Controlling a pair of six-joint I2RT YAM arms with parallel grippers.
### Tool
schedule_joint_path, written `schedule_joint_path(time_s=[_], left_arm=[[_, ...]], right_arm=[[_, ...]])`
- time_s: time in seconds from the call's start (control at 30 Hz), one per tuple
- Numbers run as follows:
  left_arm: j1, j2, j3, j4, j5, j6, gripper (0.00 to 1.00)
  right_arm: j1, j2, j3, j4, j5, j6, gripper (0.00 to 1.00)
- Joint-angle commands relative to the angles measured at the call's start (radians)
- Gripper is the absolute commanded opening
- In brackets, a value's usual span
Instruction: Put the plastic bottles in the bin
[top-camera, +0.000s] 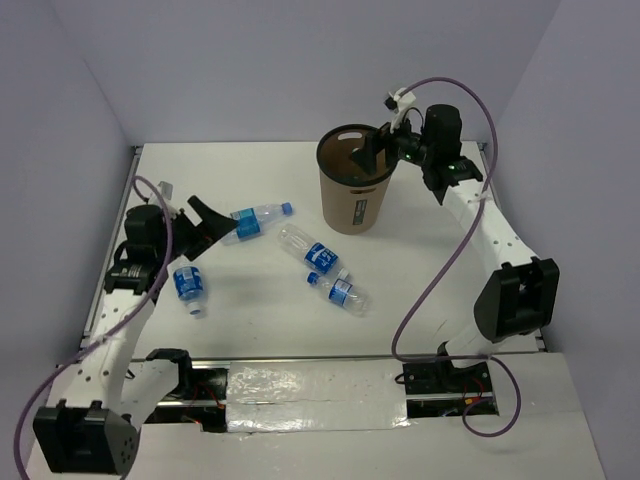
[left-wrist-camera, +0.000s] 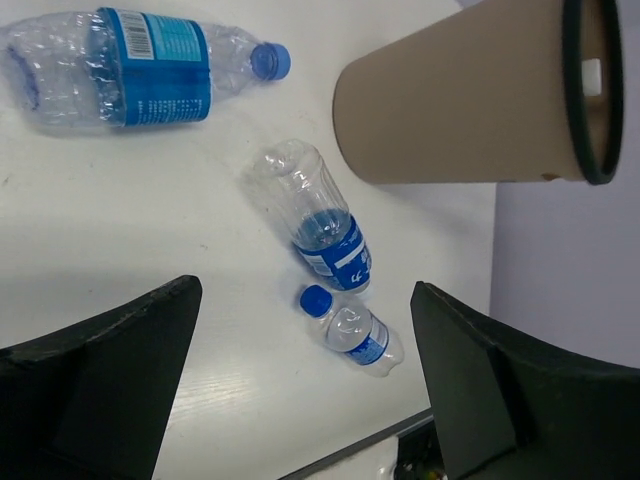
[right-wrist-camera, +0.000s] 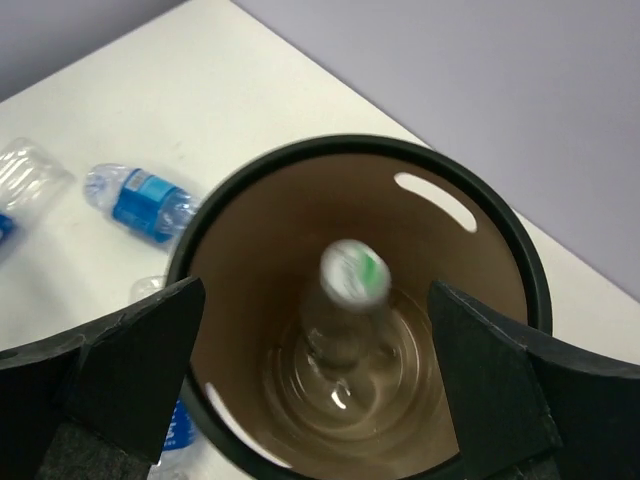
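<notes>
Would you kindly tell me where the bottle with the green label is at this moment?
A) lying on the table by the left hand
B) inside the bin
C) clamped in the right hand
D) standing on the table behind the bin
B: the right wrist view looks straight down into the bin and shows the green-labelled bottle, blurred, inside its walls, below the open right hand.

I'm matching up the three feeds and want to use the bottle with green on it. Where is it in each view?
Right wrist: the bottle with green on it is at centre, blurred, inside the bin.
Top external: not visible.
Left wrist: not visible.
Shared landmark: the bin, upper centre in top external, top right in left wrist.
</notes>
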Motion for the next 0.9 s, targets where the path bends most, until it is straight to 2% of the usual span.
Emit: schedule_joint_path(time_s=[0.0,0.1,0.27,0.37,0.53,0.6,0.63,0.67,0.7,0.77,0.87], left_arm=[[-0.076,0.094,0.110,-0.024,-0.055,0.109,0.99],[-0.163,0.221,0.209,-0.061,-0.121,0.175,0.99],[-0.266,0.292,0.241,-0.038,-0.183,0.266,0.99],[-0.292,0.324,0.259,0.008,-0.121,0.365,0.99],[-0.317,0.425,0.380,-0.027,-0.155,0.530,0.99],[-0.318,0.505,0.437,-0.033,-0.131,0.658,0.99],[-0.318,0.537,0.466,-0.078,-0.074,0.708,0.99],[-0.318,0.620,0.500,-0.110,-0.053,0.807,0.99],[-0.318,0.669,0.585,-0.150,-0.048,0.843,0.99],[-0.320,0.813,0.742,-0.275,-0.104,0.934,0.99],[-0.323,0.953,0.882,-0.371,-0.182,1.017,0.99]], right_arm=[[-0.026,-0.070,0.091,-0.066,-0.176,-0.055,1.00],[-0.054,-0.097,0.110,-0.164,-0.305,-0.075,1.00],[-0.071,-0.180,0.093,-0.310,-0.430,-0.196,1.00],[-0.071,-0.217,0.082,-0.467,-0.484,-0.311,1.00],[-0.068,-0.255,0.024,-0.714,-0.527,-0.456,1.00],[-0.069,-0.281,-0.031,-0.755,-0.528,-0.511,1.00],[-0.071,-0.294,-0.054,-0.751,-0.525,-0.513,1.00],[-0.068,-0.312,-0.076,-0.743,-0.519,-0.508,1.00],[-0.069,-0.318,-0.112,-0.728,-0.519,-0.503,1.00],[-0.071,-0.332,-0.133,-0.722,-0.522,-0.494,1.00],[-0.069,-0.338,-0.159,-0.720,-0.524,-0.496,1.00]])
